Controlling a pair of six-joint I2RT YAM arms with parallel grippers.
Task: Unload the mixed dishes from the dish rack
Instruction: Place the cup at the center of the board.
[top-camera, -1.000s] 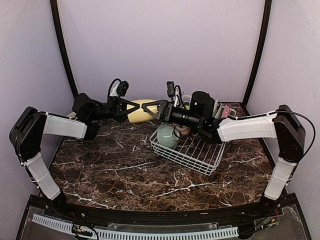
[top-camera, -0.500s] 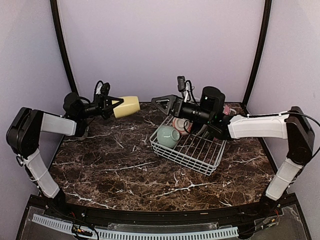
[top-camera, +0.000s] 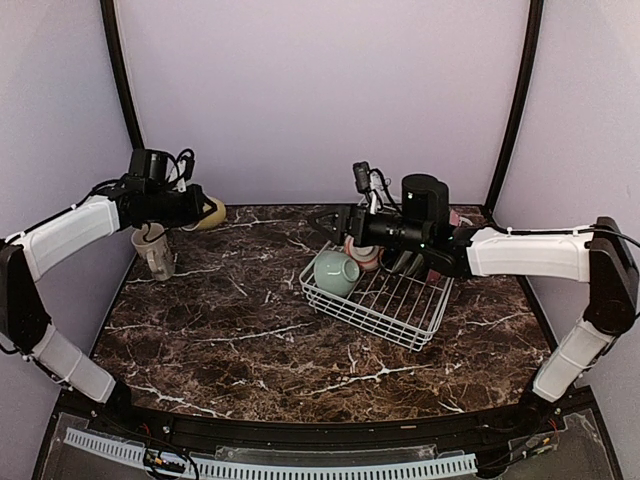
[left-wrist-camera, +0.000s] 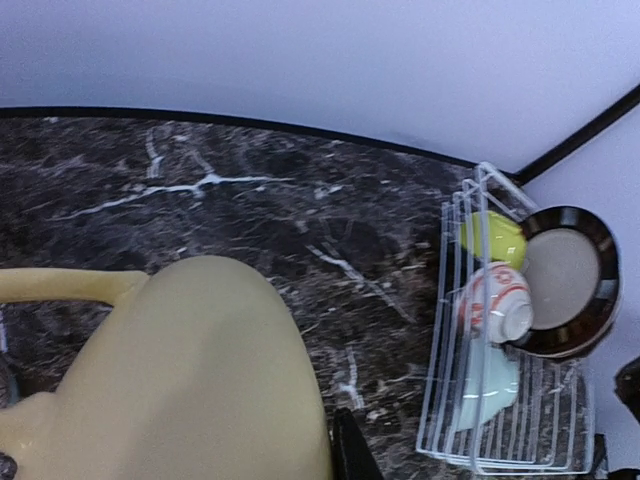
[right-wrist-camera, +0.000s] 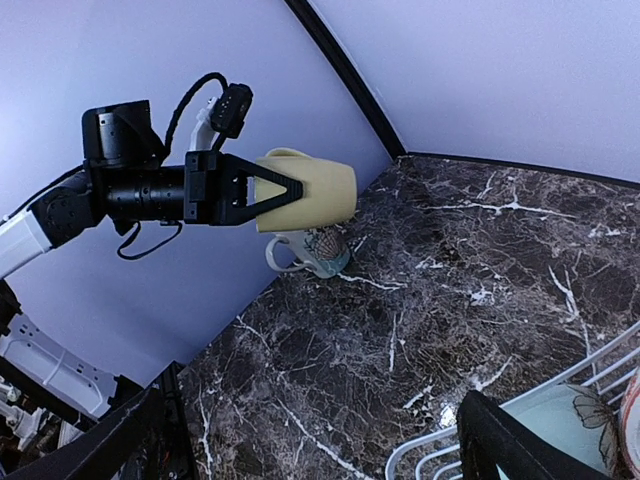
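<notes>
Holding pale yellow ceramic mug (right-wrist-camera: 325, 190) aloft in clenched left pincer (right-wrist-camera: 287, 192), near patterned beige mug (right-wrist-camera: 308, 252) on dark marble tabletop (top-camera: 250, 330); right pincer (top-camera: 328, 218) splayed by white wire dish rack (top-camera: 400, 322).

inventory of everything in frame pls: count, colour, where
yellow mug: 1, pale yellow, in the air far left, held
beige mug: 1, beige, on table far left
dish rack: 1, white wire, right of centre
mint bowl: 1, mint, rack's near-left corner
pink-striped bowl: 1, in rack
lime bowl: 1, in rack
black plate: 1, on edge in rack
table: 1, dark marble
left gripper: shut on yellow mug
right gripper: open, empty, above rack's left end
</notes>
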